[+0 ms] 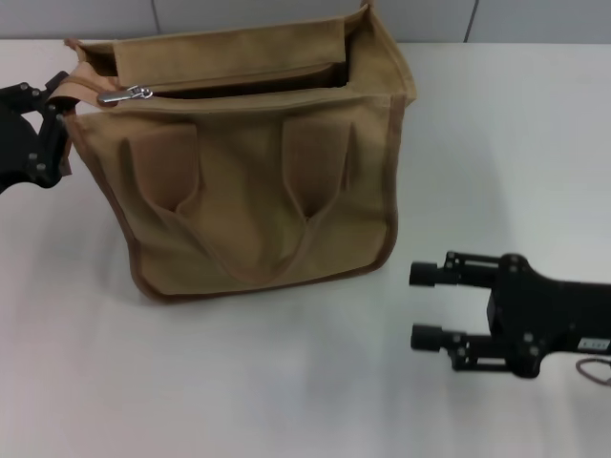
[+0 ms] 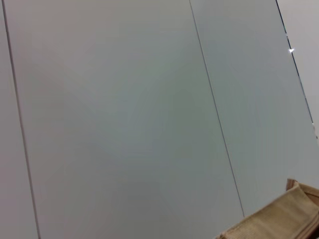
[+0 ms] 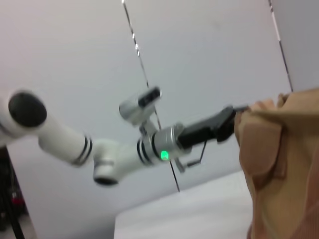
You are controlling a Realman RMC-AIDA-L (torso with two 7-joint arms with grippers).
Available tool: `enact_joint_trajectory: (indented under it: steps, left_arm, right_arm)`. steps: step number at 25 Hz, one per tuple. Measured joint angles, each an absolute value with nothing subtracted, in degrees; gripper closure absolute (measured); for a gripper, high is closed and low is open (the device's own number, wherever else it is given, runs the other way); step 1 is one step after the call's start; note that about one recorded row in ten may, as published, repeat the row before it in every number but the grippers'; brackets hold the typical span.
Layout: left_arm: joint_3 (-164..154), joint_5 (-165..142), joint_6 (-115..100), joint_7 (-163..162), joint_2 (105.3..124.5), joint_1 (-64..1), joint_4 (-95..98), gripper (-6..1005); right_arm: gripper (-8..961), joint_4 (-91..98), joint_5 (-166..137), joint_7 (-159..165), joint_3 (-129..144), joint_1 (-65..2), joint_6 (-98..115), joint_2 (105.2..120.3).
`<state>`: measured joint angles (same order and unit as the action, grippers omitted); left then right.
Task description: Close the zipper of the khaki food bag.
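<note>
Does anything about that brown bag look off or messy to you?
Only that the khaki food bag gapes open on top: the zipper pull sits at its left end, near the left gripper. Nothing looks spilled or damaged.

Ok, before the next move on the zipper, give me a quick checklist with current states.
1. Zipper open along the top: ok, pull not yet drawn across.
2. Pull tab visible at the bag's left end: ok.
3. Left gripper at the bag's left top corner: ok; shut on the fabric: ok.
4. Right gripper open, low on the table right of the bag, touching nothing: ok, free to reach.
5. Bag upright, handles facing front: ok.
</note>
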<state>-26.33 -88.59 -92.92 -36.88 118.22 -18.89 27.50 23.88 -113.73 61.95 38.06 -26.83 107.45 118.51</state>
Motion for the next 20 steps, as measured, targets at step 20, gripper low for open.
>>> enact_joint_trajectory:
  steps: [20]
  left_arm:
    - [-26.3, -83.9, -96.7, -34.6, 118.60, -19.2, 24.5, 982]
  right_arm:
    - [252, 25.0, -99.0, 117.1, 39.8, -51.3, 102.4, 118.50]
